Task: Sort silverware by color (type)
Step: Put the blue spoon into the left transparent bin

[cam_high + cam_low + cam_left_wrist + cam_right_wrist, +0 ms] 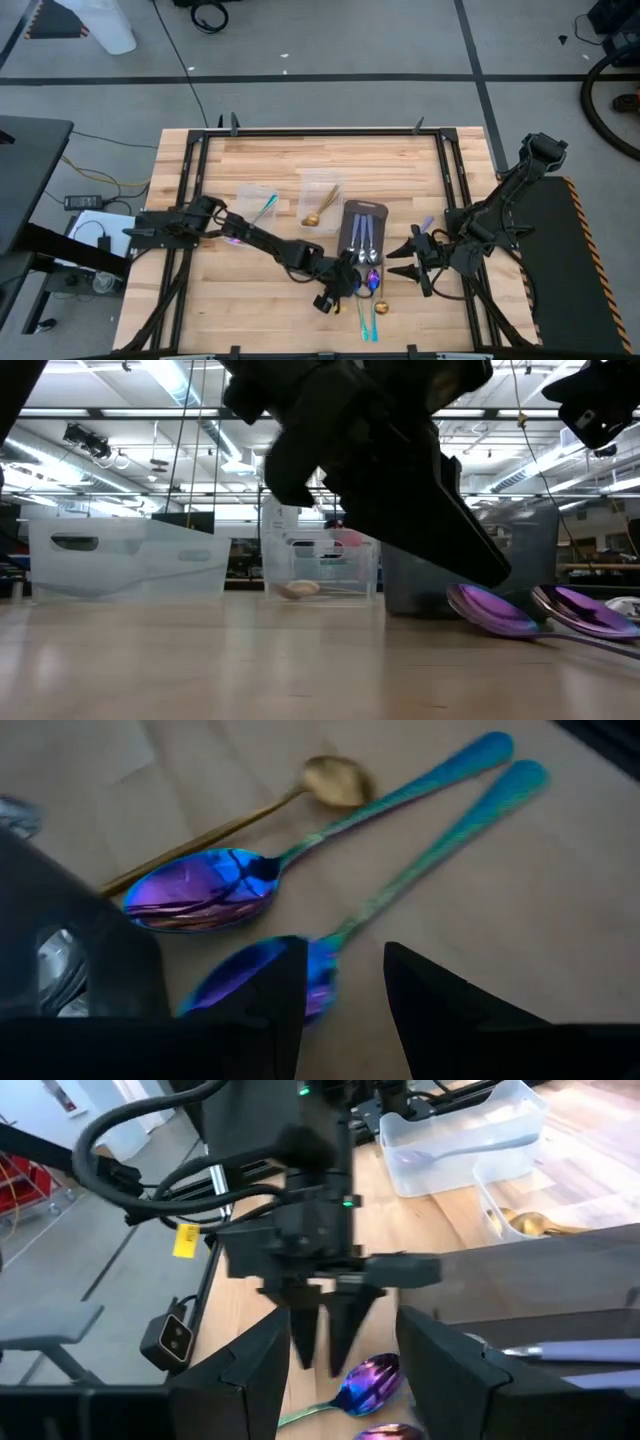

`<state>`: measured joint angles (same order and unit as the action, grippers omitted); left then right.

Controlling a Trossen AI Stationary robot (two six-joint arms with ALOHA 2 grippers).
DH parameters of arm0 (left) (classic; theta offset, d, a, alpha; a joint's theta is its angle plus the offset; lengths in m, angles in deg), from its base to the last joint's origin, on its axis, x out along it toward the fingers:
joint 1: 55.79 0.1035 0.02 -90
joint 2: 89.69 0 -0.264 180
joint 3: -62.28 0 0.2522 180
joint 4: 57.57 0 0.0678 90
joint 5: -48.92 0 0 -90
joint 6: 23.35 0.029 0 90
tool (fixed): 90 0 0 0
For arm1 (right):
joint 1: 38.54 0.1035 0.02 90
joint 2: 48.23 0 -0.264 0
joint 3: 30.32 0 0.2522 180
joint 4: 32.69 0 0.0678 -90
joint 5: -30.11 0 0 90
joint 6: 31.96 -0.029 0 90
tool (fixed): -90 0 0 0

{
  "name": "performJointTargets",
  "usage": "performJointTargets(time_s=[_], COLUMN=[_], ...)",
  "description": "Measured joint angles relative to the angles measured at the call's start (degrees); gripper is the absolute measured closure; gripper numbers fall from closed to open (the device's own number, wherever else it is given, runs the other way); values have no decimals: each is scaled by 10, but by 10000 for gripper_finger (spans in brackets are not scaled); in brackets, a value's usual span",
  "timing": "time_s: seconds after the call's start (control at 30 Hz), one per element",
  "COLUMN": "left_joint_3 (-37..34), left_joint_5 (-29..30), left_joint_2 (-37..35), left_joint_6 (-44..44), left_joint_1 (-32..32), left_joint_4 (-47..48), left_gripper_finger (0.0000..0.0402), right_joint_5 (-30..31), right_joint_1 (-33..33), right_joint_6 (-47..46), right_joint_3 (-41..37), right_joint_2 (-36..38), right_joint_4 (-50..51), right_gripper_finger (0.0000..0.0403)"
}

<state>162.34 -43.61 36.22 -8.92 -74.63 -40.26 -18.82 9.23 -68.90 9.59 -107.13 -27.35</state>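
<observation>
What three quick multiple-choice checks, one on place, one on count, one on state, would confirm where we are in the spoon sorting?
1. Where is the left gripper?
A. Over the loose spoons near the table's front edge
B. Inside a clear tub
C. Off the table

2. How many purple-bowled spoons lie before the left gripper's fingers in its wrist view?
A. None
B. Two
C. Five

3. How is the right gripper?
A. Shut on a gold spoon
B. Shut, empty
C. Open, empty, beside the grey tray

Answers:
1 A: the high view shows it just in front of the tray, above the loose spoons.
2 B: two purple bowls with teal handles show there.
3 C: its fingers stand apart with nothing between them.
</observation>
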Motion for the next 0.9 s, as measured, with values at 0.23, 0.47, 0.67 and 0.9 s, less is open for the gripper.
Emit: performJointTargets(time_s=[0.23, 0.47, 0.67, 0.9], left_joint_3=[0, 6, 86, 128], left_joint_5=[75, 79, 79, 79], left_joint_2=[-1, -2, 4, 11], left_joint_6=[-4, -24, -29, -12], left_joint_1=[-29, -32, -31, -26], left_joint_4=[6, 18, 130, 167], left_gripper_finger=[260, 260, 260, 260], right_joint_5=[-4, -4, -6, -6], right_joint_1=[-12, -37, -53, -54], right_joint_6=[6, 7, -8, -31], right_joint_3=[0, 0, 0, 10], right_joint_2=[0, 0, 0, 37], right_joint_4=[8, 18, 35, 135], right_gripper_finger=[212, 213, 214, 214])
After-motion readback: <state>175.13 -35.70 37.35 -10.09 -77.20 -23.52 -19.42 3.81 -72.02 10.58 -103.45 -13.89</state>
